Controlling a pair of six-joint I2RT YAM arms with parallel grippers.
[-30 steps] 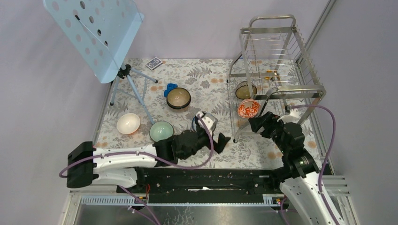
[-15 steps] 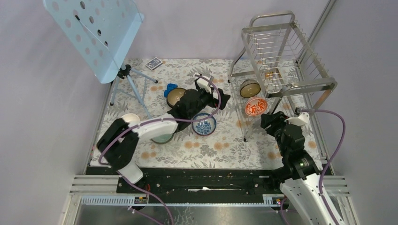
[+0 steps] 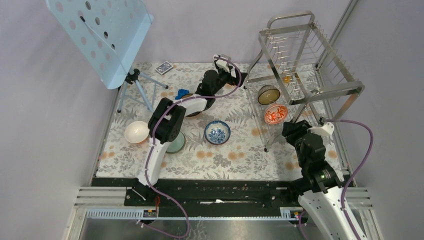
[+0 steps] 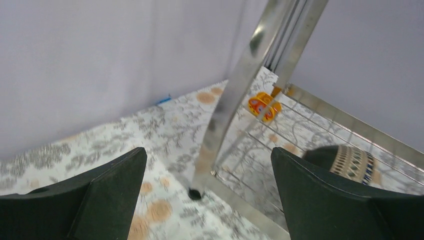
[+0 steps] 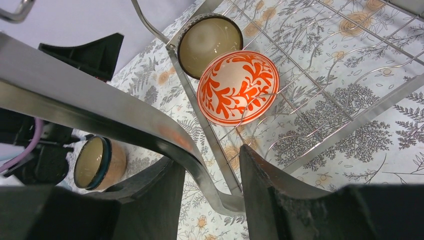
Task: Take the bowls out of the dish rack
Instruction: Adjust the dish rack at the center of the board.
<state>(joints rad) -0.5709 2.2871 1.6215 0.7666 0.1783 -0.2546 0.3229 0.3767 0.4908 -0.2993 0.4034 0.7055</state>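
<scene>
Two bowls sit on their sides in the rack's (image 3: 330, 92) lower tier, at 2 o'clock on the floral cloth (image 3: 235, 156). The orange bowl (image 3: 275, 114) is at the tier's 6 o'clock end, and the tan bowl (image 3: 268, 94) is just beside it at 12 o'clock. A small orange toy (image 4: 264, 105) lies further back on the same wires.

The right claw (image 5: 212, 167) is at the rack's 6 o'clock corner, its jaws half closed with the bent steel tube between them. Whether they actually pinch the tube cannot be told.

The left claw (image 4: 207, 152) reaches to 12 o'clock and hangs beside the rack's 9 o'clock leg, jaws spread wide and holding nothing.

Four bowls rest on the cloth. The blue bowl (image 3: 217, 132) is at the centre, upright. The dark bowl (image 5: 97, 162) is toward 11 o'clock, partly under the left arm. The green bowl (image 3: 176, 146) and the white bowl (image 3: 136, 131) are at 9 o'clock. A music stand (image 3: 100, 35) and a card deck (image 3: 163, 67) occupy the 10 to 11 o'clock corner.
</scene>
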